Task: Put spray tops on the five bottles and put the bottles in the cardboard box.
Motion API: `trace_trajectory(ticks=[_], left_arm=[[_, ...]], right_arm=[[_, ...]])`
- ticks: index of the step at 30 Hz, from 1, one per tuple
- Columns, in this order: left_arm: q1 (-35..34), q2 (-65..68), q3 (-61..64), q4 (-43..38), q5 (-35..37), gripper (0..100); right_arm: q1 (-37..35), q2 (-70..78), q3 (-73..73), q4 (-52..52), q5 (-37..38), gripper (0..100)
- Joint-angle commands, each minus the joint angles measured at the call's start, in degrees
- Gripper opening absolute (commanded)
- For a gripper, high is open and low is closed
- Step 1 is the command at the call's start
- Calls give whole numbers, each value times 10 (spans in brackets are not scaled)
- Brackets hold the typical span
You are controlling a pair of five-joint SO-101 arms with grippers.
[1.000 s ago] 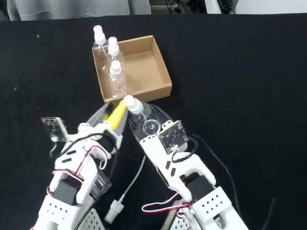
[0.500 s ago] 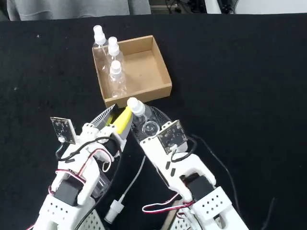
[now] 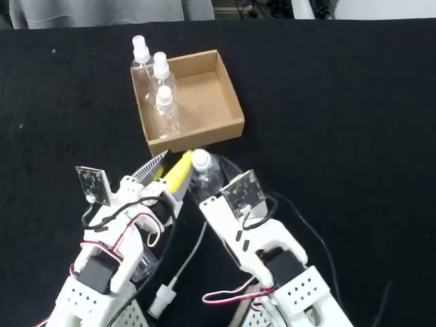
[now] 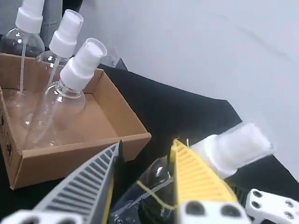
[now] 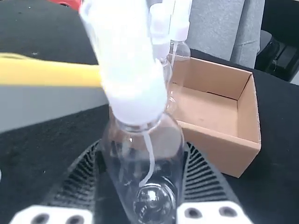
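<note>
My right gripper (image 3: 206, 182) is shut on a clear bottle (image 3: 204, 176) just in front of the cardboard box (image 3: 228, 102). The bottle (image 5: 142, 154) stands between its black fingers, with a white spray top (image 5: 126, 70) on its neck. My left gripper (image 3: 175, 157) is open beside that top, its yellow finger (image 3: 178, 170) against the bottle's neck. Seen from the left wrist, the spray top (image 4: 233, 147) lies outside the yellow finger (image 4: 196, 182) and the bottle's body shows between the fingers. Three topped bottles (image 3: 165, 112) stand in the box along its left wall.
A loose spray top (image 3: 163, 298) with its tube lies on the black table between the two arm bases. Another clear bottle (image 3: 139, 262) lies partly hidden under the left arm. The right half of the box floor (image 5: 210, 109) is bare.
The left gripper has moved right and its wrist has turned. The bottle in the right gripper has shifted right and toward the arms, and stands more upright.
</note>
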Motion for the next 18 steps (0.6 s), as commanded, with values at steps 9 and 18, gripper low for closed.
trace_trajectory(ticks=[9,18], left_arm=[[-18,-5,-29,-7,1,165],[-91,-6,-51,-7,19,165]], right_arm=[[-5,-13,0,4,6,64],[38,-13,0,1,2,64]])
